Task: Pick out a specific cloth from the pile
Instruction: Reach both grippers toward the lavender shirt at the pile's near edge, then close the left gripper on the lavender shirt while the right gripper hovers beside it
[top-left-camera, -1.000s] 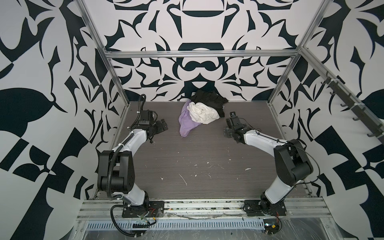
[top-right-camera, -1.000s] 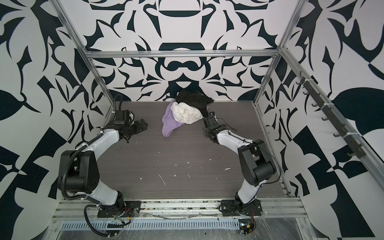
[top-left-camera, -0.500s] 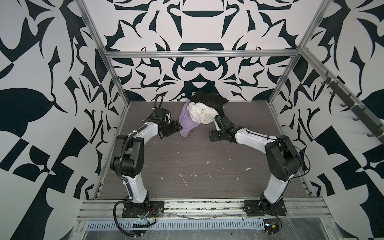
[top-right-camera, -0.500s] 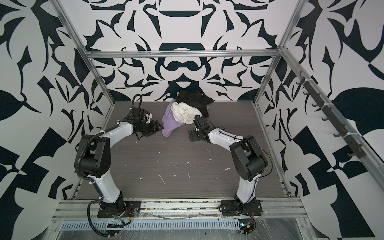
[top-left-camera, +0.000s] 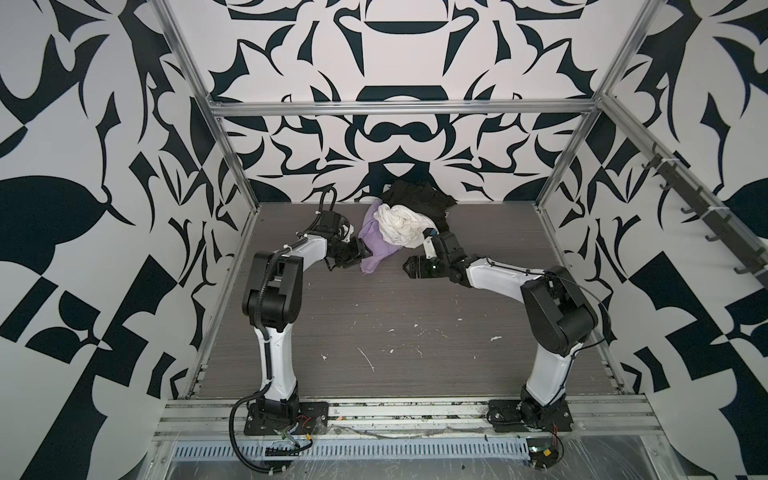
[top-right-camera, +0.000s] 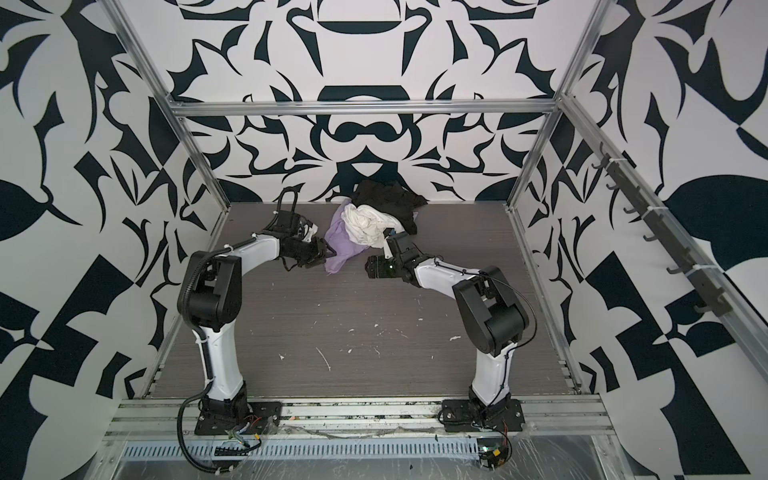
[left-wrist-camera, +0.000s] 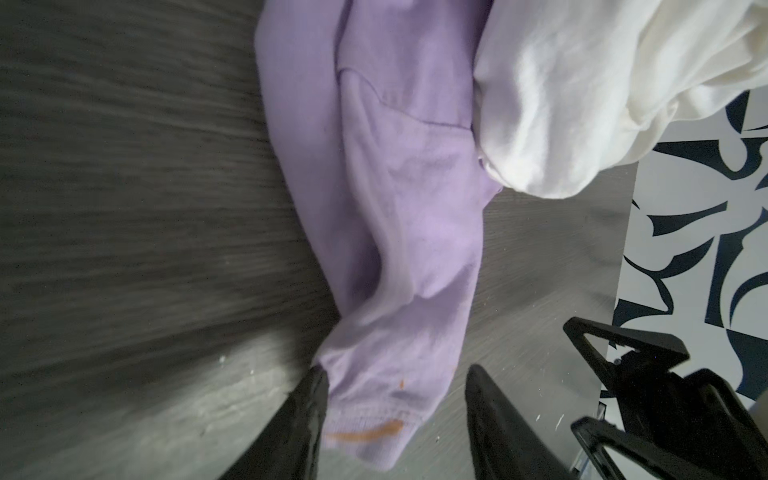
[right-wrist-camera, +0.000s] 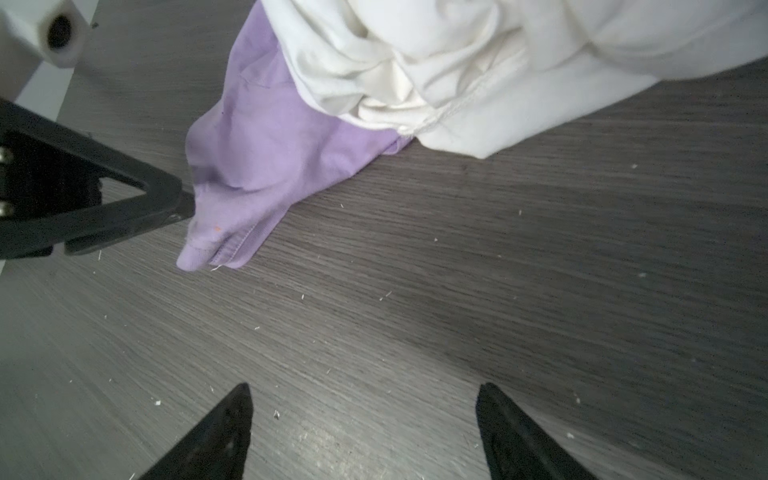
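The pile (top-left-camera: 432, 216) lies at the back of the table, against the rear wall. The lavender cloth (top-left-camera: 376, 245) (top-right-camera: 343, 245) sticks out from under the cream-white cloth (top-left-camera: 401, 226) toward the front left. My left gripper (top-left-camera: 363, 255) (left-wrist-camera: 397, 374) is open around the lavender cloth's (left-wrist-camera: 399, 208) cuffed end. One finger (left-wrist-camera: 307, 399) touches the fabric and its partner stands apart from it. My right gripper (top-left-camera: 409, 266) (right-wrist-camera: 365, 388) is open over bare table just right of that end (right-wrist-camera: 266, 137), holding nothing.
A black cloth (top-left-camera: 419, 199) sits behind the white one (right-wrist-camera: 457, 62), against the patterned back wall. Metal frame posts (top-left-camera: 232, 158) stand at the table's back corners. A hook rail (top-left-camera: 706, 216) runs along the right wall. White flecks (top-left-camera: 368, 359) dot the table's front half.
Both arms have swung in from the sides toward the pile. My left gripper has reached the lavender cloth's end and narrowed its jaws. My right gripper has moved left in front of the pile.
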